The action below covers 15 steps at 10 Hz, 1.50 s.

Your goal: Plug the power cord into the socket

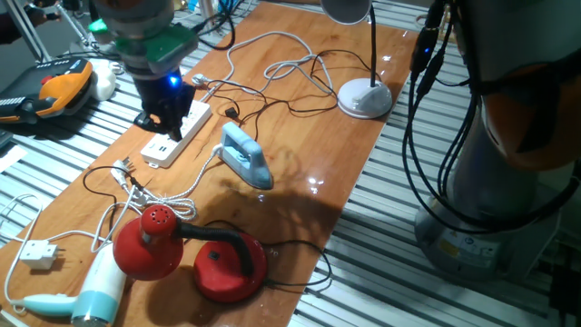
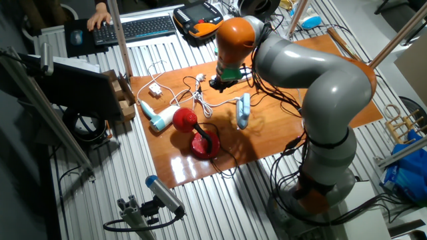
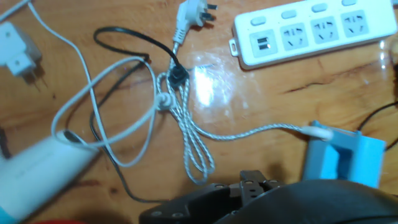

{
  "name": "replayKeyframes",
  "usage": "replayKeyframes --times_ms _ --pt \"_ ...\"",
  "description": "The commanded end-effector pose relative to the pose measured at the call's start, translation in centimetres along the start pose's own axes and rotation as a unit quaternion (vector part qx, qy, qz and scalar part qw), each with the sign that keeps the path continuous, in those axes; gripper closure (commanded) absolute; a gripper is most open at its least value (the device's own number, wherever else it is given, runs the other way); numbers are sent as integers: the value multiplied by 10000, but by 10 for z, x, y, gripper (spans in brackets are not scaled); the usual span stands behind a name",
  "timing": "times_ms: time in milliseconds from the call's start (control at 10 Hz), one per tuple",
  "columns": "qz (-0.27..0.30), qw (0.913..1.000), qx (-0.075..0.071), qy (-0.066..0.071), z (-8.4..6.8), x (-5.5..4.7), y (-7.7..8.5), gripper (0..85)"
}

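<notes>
power cord [image 3: 127,37]: black, loose on worktop [image 3: 298,112], ahead-left of hand, among white cords
socket [image 3: 311,30]: ahead-right, outlets up, free
hand [image 1: 168,113]: above socket end; jaw shut, apparently empty

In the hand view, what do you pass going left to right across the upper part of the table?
Square white plug → braided cord's white plug → power strip.
</notes>
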<state>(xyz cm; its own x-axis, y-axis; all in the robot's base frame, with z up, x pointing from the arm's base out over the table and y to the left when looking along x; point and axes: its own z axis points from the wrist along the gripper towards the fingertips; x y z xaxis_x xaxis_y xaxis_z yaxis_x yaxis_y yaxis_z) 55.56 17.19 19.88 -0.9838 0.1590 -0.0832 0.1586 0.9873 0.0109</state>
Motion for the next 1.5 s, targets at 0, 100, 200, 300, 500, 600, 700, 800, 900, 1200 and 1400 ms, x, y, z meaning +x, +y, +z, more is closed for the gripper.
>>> replayKeyframes --times_ms 0,100,200,300,500,600,700,800,900,1200,1400 --pt "27 10000 -15 -9 4 -2 1 850" --pt "52 10000 -41 -21 9 -3 3 850" --pt "75 10000 -36 -37 13 -5 6 850" --pt "96 9999 -22 -47 15 -6 8 850" --pt "220 9998 -26 -23 16 -8 14 850" --pt "288 9996 -17 -16 16 -8 17 850" --pt "353 9994 29 -18 17 -9 19 850" --pt "392 9992 35 12 16 -9 20 850" --pt "438 9990 33 36 16 -9 21 850" --pt "848 9962 8 184 12 -13 26 850" --pt "1016 9943 173 283 11 -15 24 850"
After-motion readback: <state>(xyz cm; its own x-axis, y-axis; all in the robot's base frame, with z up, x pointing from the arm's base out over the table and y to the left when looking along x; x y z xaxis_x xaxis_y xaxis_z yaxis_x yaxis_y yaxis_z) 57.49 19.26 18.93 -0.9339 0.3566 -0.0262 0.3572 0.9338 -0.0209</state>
